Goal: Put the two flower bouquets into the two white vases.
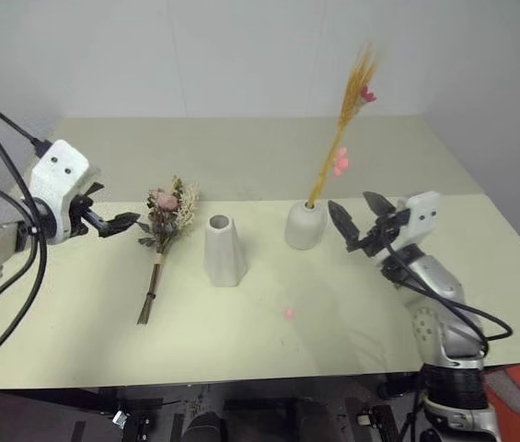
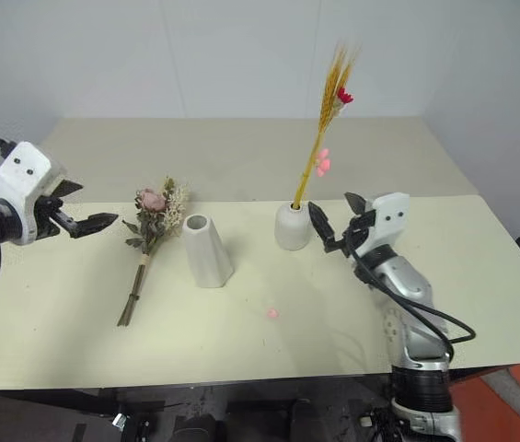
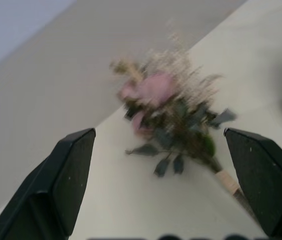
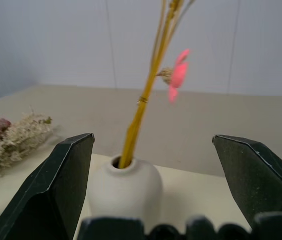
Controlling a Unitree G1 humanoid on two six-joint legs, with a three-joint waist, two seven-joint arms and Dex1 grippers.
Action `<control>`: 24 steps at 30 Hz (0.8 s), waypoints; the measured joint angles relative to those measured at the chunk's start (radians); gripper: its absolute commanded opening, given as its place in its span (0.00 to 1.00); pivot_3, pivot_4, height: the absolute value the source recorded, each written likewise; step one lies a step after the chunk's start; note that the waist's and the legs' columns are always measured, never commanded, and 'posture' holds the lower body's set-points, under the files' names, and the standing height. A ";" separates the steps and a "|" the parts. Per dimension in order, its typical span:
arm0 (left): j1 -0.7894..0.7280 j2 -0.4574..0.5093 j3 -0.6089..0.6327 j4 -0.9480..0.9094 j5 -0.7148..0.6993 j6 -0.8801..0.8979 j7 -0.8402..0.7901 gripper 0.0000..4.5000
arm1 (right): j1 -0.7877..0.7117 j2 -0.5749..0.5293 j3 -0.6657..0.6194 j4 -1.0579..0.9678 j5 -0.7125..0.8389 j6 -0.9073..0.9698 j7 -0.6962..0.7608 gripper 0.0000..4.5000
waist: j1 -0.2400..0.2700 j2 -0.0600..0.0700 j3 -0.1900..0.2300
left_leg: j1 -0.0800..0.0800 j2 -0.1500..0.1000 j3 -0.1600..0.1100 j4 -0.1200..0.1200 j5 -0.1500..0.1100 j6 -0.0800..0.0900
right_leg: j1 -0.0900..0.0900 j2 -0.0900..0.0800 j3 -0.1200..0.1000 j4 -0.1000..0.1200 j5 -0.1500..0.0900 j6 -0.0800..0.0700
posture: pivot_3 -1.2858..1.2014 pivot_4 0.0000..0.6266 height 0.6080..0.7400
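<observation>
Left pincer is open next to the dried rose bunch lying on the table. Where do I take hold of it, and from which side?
Probably the bare tied stems, below the bushy head of the dried rose bunch. It lies flat, head away from the robot, stems toward it, so bring the open left pincer down from above, straddling the stems crosswise. The head looks fragile, and the stem end must stay free to enter the empty tall faceted vase.

My left gripper (image 1: 123,221) and right gripper (image 1: 355,219) each carry two black, angular fingers on a white housing dotted with small dark screws. My forearms are silver-grey metal, with loose black cables looping alongside.
</observation>
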 measured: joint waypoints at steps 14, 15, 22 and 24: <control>-0.116 -0.076 -0.178 0.320 -0.037 0.222 -0.103 1.00 | -0.022 -0.569 -0.138 -0.325 0.430 0.501 0.353 0.99 | 0.017 -0.001 0.000 | -0.001 0.000 -0.001 0.000 0.000 0.000 | 0.001 0.000 -0.001 -0.002 -0.001 -0.001 | 0.52 0.24 1.00; -0.118 -0.082 -0.187 0.342 -0.037 0.214 -0.117 1.00 | -0.003 -0.605 -0.162 -0.346 0.445 0.501 0.386 0.99 | 0.022 -0.001 -0.001 | -0.001 0.000 -0.001 0.001 0.000 0.001 | 0.001 0.000 -0.001 -0.002 -0.001 -0.001 | 0.52 0.24 1.00; -0.203 -0.204 -0.304 0.485 0.009 0.130 -0.171 1.00 | 0.122 -0.639 -0.198 -0.408 0.419 0.478 0.405 0.99 | 0.035 -0.005 -0.003 | 0.001 -0.001 0.000 0.006 0.000 0.001 | 0.005 -0.001 -0.001 -0.003 -0.001 -0.001 | 0.52 0.24 1.00; -0.222 -0.243 -0.332 0.527 0.029 0.104 -0.177 1.00 | 0.143 -0.629 -0.194 -0.414 0.399 0.471 0.381 0.99 | 0.034 -0.005 -0.003 | 0.001 -0.001 -0.001 0.006 0.000 0.001 | 0.005 -0.001 -0.001 -0.003 -0.001 -0.001 | 0.52 0.24 1.00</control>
